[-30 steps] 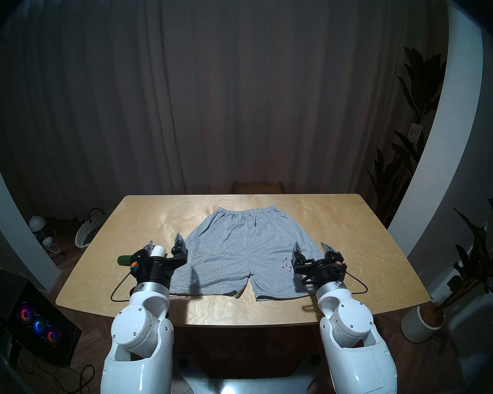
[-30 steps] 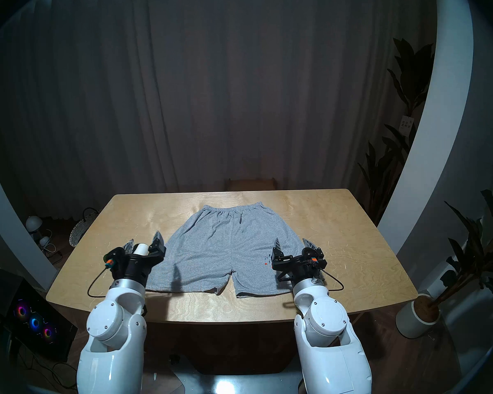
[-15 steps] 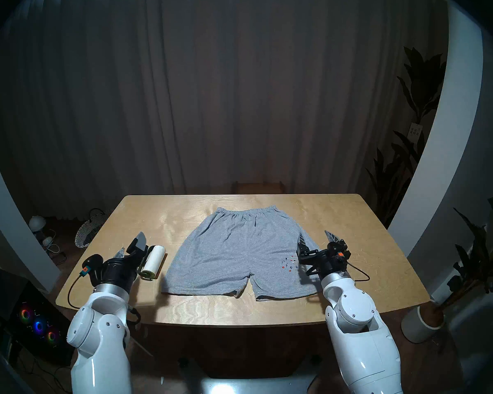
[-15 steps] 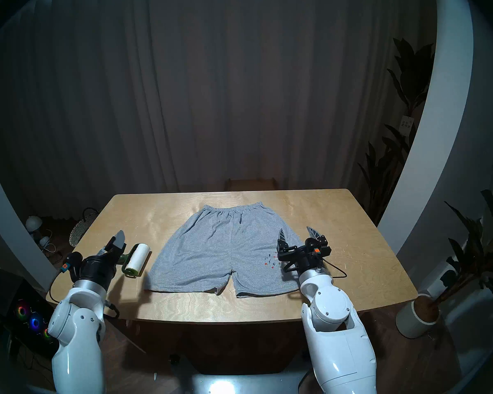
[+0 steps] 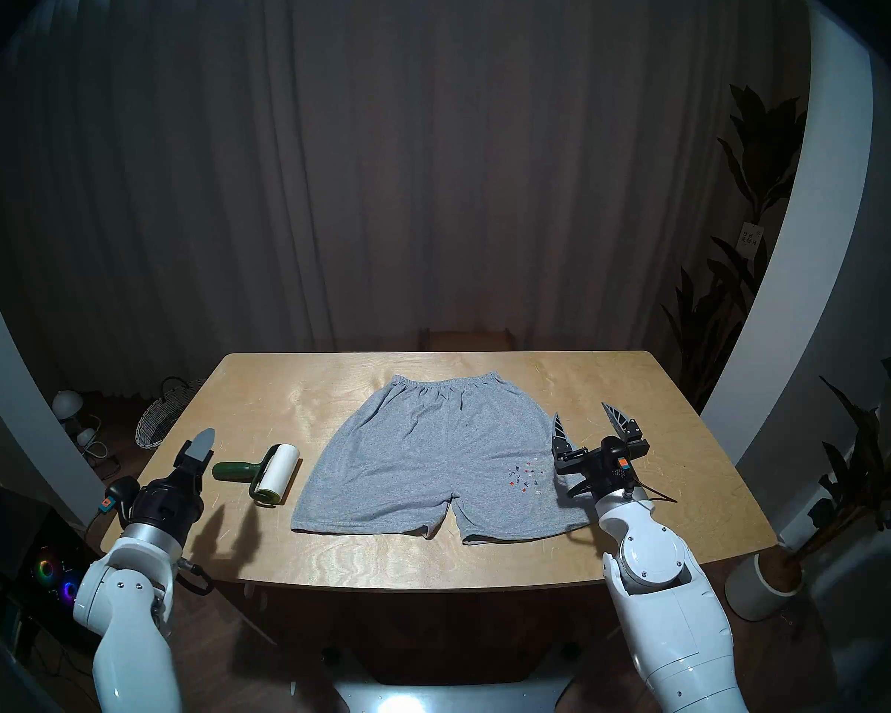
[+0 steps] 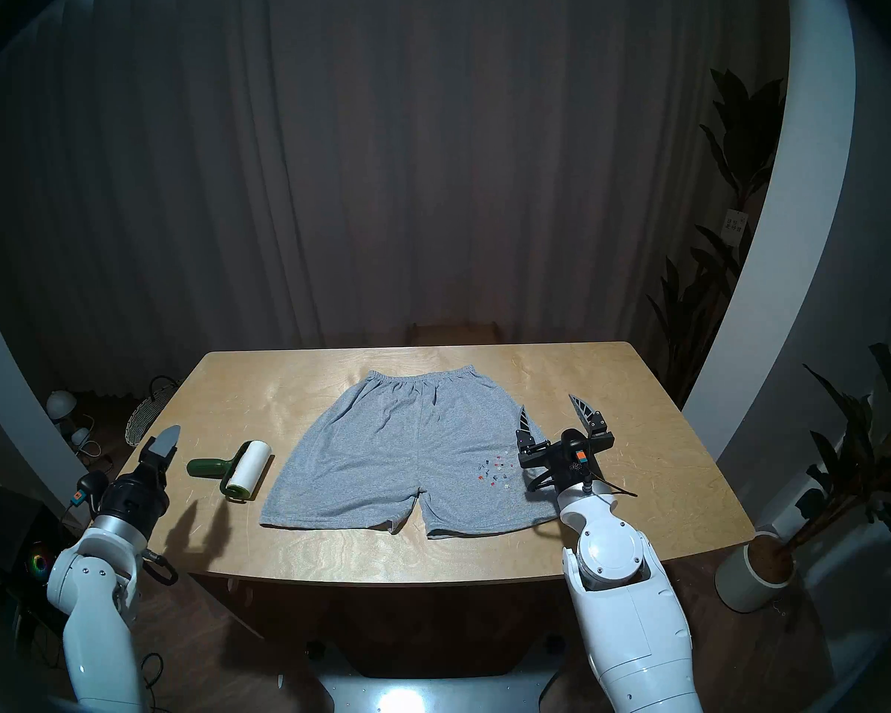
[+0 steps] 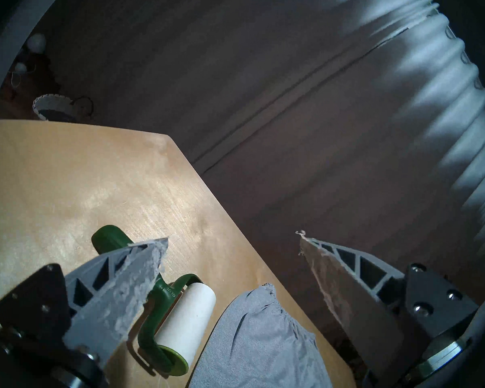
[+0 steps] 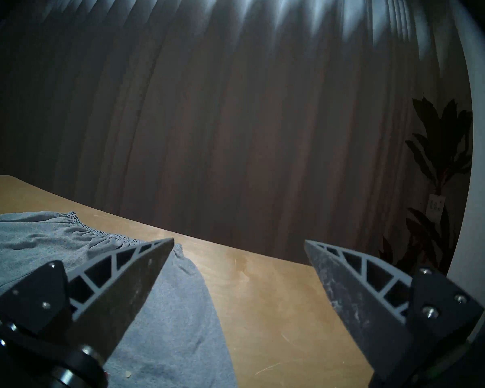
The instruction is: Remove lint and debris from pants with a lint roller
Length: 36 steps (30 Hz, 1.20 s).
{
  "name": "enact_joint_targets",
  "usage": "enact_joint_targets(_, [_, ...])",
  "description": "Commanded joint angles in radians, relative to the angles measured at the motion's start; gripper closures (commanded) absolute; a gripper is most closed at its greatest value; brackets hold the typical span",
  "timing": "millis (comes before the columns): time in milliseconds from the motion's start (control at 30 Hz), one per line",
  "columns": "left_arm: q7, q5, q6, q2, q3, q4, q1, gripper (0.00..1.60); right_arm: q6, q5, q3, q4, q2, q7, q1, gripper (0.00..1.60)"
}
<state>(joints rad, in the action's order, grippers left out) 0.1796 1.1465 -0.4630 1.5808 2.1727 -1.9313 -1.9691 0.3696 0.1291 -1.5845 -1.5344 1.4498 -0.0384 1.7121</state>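
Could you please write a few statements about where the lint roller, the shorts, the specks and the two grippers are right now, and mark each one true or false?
1. The lint roller lies on the table beside the grey shorts. True.
2. The left gripper is shut on the roller's handle. False: it is open and holds nothing.
3. The coloured specks sit by the waistband. False: they sit low on the leg nearest the right gripper.
4. The right gripper is open and empty. True.
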Motion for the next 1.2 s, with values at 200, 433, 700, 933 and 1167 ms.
enact_joint_targets(200, [-0.069,0.223,-0.202,-0.073,0.071,0.119,0.119,0.00,0.207,0.083,0.013,0.065,0.000,0.085,-0.072,0.00])
enact_joint_targets(433, [-0.164,0.266,-0.265,-0.099,0.082,0.175,0.158,0.00,0.275,0.114,0.005,0.109,-0.003,0.125,-0.097,0.00])
enact_joint_targets(700, [-0.264,0.304,-0.287,-0.095,0.078,0.224,0.215,0.00,0.309,0.138,-0.007,0.113,0.008,0.162,-0.104,0.00])
enact_joint_targets(933, [-0.338,0.336,-0.290,-0.073,0.063,0.234,0.259,0.00,0.323,0.157,-0.019,0.118,0.015,0.191,-0.104,0.00])
enact_joint_targets(1167, [-0.425,0.349,-0.267,-0.045,0.049,0.246,0.286,0.00,0.327,0.174,-0.033,0.120,0.023,0.219,-0.110,0.00])
